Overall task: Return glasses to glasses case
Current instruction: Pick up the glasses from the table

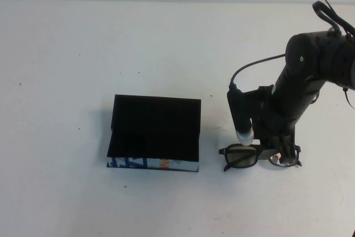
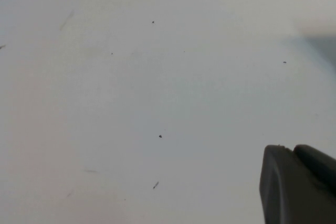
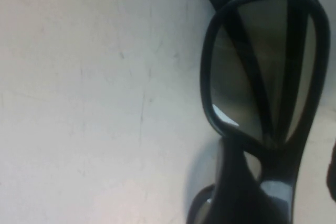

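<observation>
Right end effector (image 1: 279,154) reaches for glossy rectangular glasses (image 1: 244,156); left end effector (image 2: 299,184) indeterminate over matte table (image 2: 131,87).

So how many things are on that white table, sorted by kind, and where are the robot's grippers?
Glasses: 1
Glasses case: 1
Total: 2
Right gripper: down over the glasses.
Left gripper: over bare table.

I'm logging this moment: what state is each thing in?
Glasses: folded, lying on the table right of the case.
Case: open, lid up, nothing visible inside.
Right gripper: down at the glasses' middle.
Left gripper: out of the high view, over bare table.
</observation>
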`<state>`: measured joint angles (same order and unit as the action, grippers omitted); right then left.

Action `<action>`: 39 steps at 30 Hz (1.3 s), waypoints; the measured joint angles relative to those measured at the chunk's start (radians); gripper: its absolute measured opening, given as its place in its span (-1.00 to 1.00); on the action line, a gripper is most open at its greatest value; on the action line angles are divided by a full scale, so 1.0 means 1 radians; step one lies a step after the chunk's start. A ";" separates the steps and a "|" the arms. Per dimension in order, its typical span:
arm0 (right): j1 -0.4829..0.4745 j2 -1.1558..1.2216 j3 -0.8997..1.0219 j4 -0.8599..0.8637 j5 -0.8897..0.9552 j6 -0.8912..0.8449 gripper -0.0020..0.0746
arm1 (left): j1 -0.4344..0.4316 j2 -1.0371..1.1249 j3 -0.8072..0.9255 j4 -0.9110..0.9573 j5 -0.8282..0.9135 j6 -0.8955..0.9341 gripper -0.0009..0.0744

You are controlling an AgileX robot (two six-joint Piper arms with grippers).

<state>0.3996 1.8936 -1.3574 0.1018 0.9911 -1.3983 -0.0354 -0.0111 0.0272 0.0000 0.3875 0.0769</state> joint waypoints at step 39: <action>-0.009 0.044 -0.001 -0.019 0.005 0.016 -0.07 | 0.000 0.000 0.000 0.000 0.000 0.000 -0.99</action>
<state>0.3901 1.9373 -1.3580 0.0829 0.9958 -1.3826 -0.0354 -0.0111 0.0272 0.0000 0.3875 0.0769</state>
